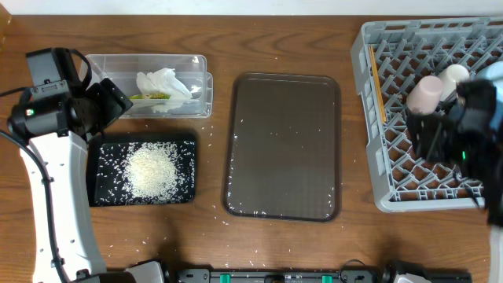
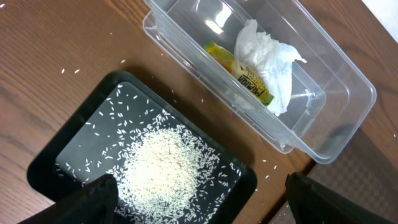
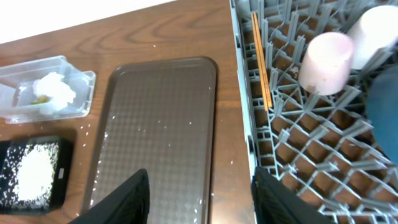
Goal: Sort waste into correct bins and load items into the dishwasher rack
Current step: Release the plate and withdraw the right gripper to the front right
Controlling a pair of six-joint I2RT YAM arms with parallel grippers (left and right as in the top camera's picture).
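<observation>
At table left, the clear rectangular plastic tub (image 1: 201, 88) held the crumpled white tissue paper (image 2: 268, 57) and the small yellow-green wrapper (image 2: 250, 82), with the wrapper tucked against the tissue's edge. Just beside the tub sat the flat black rectangular tray (image 1: 99, 174), carrying the heap of loose white rice grains (image 2: 163, 169) near its middle, with scattered grains around the heap. A few stray grains lay on the wooden table (image 1: 212, 39) too. The left gripper (image 2: 200, 180) hung over the black tray's far edge, fingers wide apart, nothing between them. At centre lay a large brown rectangular serving tray (image 1: 283, 145), with only a few white specks on its surface. Table right: the large square grey plastic crate (image 1: 366, 118) with the lattice floor. Inside it, the small pink cup (image 3: 326, 59) sat just beside the white cup (image 3: 376, 31); I couldn't tell whether they touched. The pair of thin wooden chopsticks (image 3: 261, 62) lay flat along the crate wall nearest the brown tray. A blue item (image 3: 382, 106) showed at the frame edge inside the crate, cropped, so I couldn't tell which dish it was. The right gripper (image 3: 200, 177) hovered above the gap between the brown tray and the crate wall, fingers spread, holding nothing.
</observation>
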